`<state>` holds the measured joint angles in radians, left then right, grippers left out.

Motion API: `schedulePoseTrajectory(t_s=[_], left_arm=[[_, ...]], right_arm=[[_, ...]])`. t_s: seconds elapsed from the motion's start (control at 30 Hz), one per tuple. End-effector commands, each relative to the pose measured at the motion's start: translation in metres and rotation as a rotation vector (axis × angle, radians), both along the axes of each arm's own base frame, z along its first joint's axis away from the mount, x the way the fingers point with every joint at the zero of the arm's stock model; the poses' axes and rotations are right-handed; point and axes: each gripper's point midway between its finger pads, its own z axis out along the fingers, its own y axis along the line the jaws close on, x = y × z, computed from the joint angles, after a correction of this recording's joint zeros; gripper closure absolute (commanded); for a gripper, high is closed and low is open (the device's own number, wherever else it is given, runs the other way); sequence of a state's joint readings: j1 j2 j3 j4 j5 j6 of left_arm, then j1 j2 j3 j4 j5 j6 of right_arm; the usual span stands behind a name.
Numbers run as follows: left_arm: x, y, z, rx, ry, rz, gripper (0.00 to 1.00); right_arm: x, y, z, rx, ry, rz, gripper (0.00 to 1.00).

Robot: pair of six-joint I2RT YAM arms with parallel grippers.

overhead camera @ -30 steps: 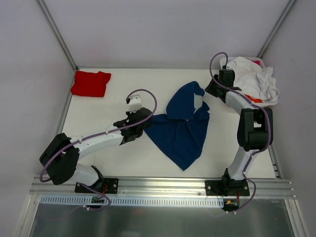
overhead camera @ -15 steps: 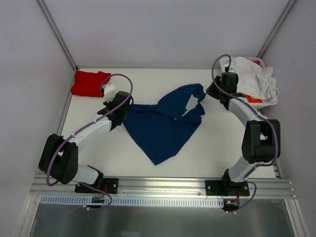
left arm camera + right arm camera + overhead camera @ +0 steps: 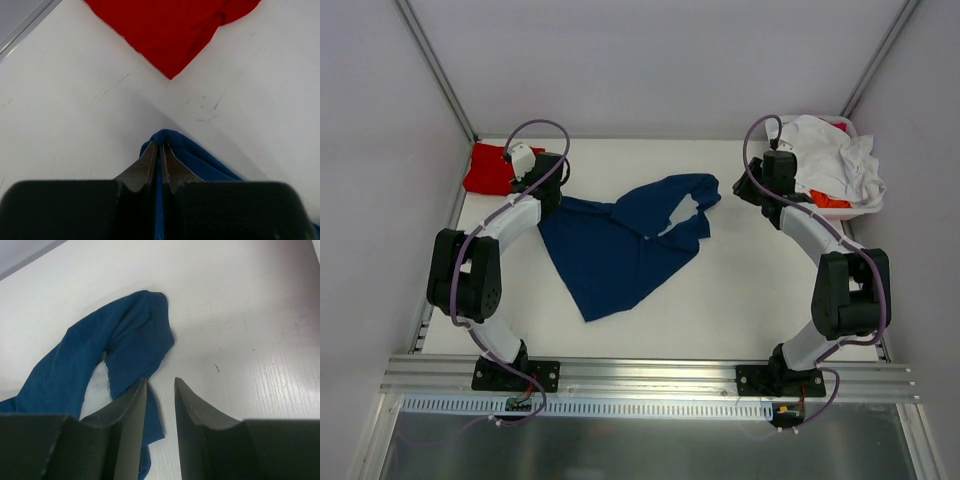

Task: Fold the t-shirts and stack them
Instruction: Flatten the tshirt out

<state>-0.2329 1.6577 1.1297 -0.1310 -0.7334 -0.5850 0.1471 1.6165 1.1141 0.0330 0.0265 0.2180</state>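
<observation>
The navy blue t-shirt (image 3: 620, 240) lies crumpled and stretched across the middle of the table. My left gripper (image 3: 550, 197) is shut on its left edge; the left wrist view shows a fold of the blue cloth (image 3: 200, 161) pinched between the closed tips of the left gripper (image 3: 160, 146). The folded red t-shirt (image 3: 488, 170) lies just beyond, at the back left, and shows as a red t-shirt corner (image 3: 170, 35) ahead of the fingers. My right gripper (image 3: 160, 381) stands open over bare table by the navy t-shirt's right end (image 3: 115, 345), holding nothing.
A heap of white and orange t-shirts (image 3: 835, 168) sits in a bin at the back right corner, behind the right arm. Metal frame posts and pale walls close in the table (image 3: 760, 280) on three sides.
My left gripper has dragged the navy t-shirt left and toward the back, up beside the red t-shirt. The right gripper has stayed near the back right, open.
</observation>
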Motion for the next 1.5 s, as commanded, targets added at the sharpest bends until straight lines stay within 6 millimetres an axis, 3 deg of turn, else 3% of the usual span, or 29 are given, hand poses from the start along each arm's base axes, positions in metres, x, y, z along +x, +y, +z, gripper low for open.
schedulePoseTrajectory(t_s=[0.0,0.1,0.17,0.27,0.33,0.37,0.43,0.63,0.77,0.87,1.0,1.2,1.47], left_arm=[[0.023,0.005,0.009,0.032,0.001,-0.01,1.0],[0.04,0.001,0.003,0.042,0.024,-0.037,1.0],[0.049,-0.002,-0.001,0.05,0.041,-0.056,0.72],[0.049,-0.002,-0.002,0.054,0.044,-0.056,0.43],[0.046,-0.002,0.0,0.05,0.039,-0.054,0.32],[0.042,-0.001,0.001,0.05,0.038,-0.052,0.19],[0.036,-0.001,0.002,0.042,0.036,-0.051,0.11],[-0.011,-0.023,0.003,-0.023,0.048,-0.075,0.13],[-0.055,-0.07,-0.002,-0.084,0.079,-0.163,0.13],[-0.081,-0.097,-0.015,-0.13,0.114,-0.202,0.13],[-0.107,-0.114,-0.042,-0.187,0.182,-0.215,0.14],[-0.133,-0.122,-0.073,-0.189,0.266,-0.219,0.14],[-0.15,-0.122,-0.101,-0.169,0.341,-0.204,0.14]], right_arm=[[0.003,0.004,0.031,-0.009,-0.099,0.009,0.68],[0.001,0.007,0.031,-0.013,-0.099,0.023,0.68],[0.001,0.009,0.029,-0.014,-0.095,0.031,0.68],[-0.001,0.012,0.028,-0.014,-0.09,0.041,0.68],[-0.003,0.014,0.025,-0.015,-0.084,0.048,0.68],[-0.004,0.015,0.023,-0.017,-0.081,0.052,0.68],[-0.007,0.016,0.018,-0.021,-0.07,0.055,0.68],[-0.016,0.015,0.003,-0.011,-0.022,0.042,0.68],[-0.023,0.022,-0.015,0.004,0.028,0.049,0.68],[-0.031,0.029,-0.032,0.005,0.075,0.057,0.68],[-0.048,0.037,-0.055,0.009,0.142,0.061,0.69],[-0.072,0.05,-0.079,0.027,0.186,0.072,0.68],[-0.08,0.054,-0.095,0.044,0.209,0.09,0.68]])
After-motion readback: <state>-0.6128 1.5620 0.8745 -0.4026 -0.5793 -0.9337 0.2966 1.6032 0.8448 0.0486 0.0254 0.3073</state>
